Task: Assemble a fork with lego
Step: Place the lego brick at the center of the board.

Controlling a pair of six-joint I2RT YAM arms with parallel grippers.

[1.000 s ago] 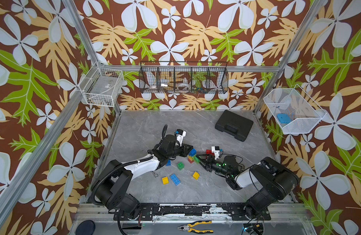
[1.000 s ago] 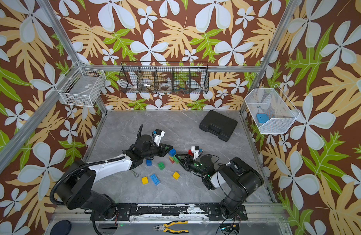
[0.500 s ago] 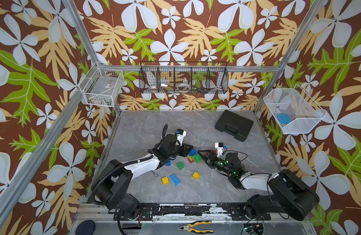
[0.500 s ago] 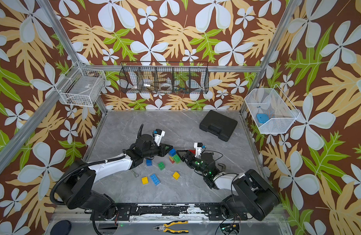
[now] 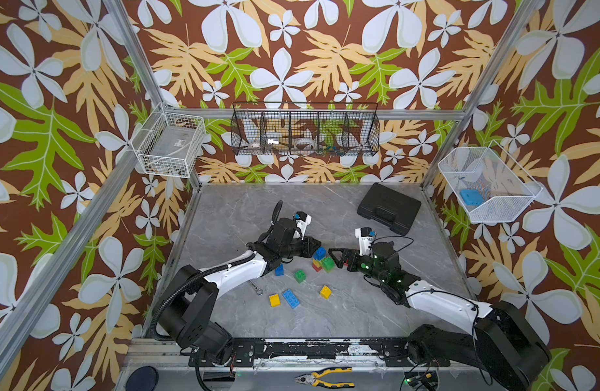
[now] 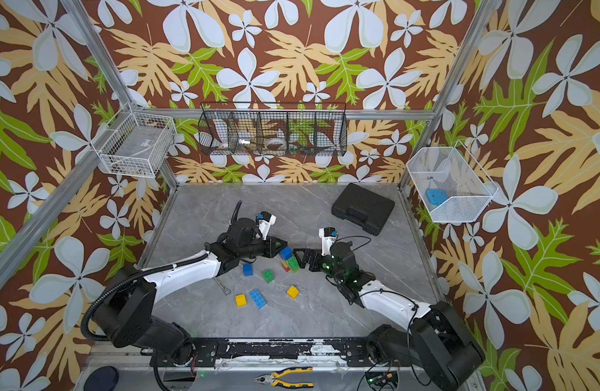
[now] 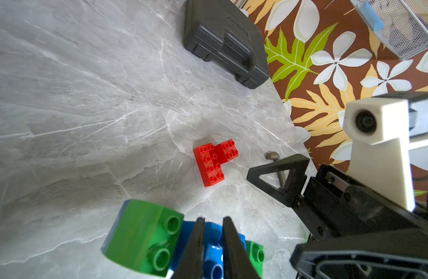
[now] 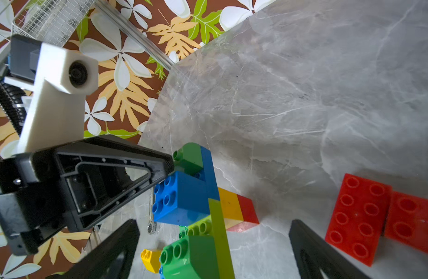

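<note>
A joined lego piece (image 8: 217, 224) is held up above the grey table: blue brick (image 5: 319, 252), yellow and red bricks (image 8: 234, 207), green bricks and a long lime bar. My left gripper (image 7: 213, 218) is shut, its tips gripping the blue brick (image 7: 186, 232) beside a green brick (image 7: 140, 234). My right gripper (image 8: 211, 251) is open wide, one finger on each side of the piece without touching it. In both top views the two grippers (image 5: 318, 242) (image 5: 334, 259) face each other across the piece (image 6: 288, 260). Loose lego: blue (image 5: 279, 269), green (image 5: 300, 276), yellow (image 5: 325, 291) (image 5: 274, 300), long blue (image 5: 291, 298).
Two joined red bricks (image 7: 213, 161) (image 8: 360, 212) lie just past the piece. A small wrench (image 5: 254, 287) and a bolt (image 7: 272, 155) lie on the table. A black case (image 5: 388, 208) sits at the back right. Wire baskets hang on the walls, and pliers (image 5: 325, 377) lie on the front rail.
My right gripper has opened wide and drawn back a little to the right from the piece, its arm stretching lower. The left arm has stayed still.
</note>
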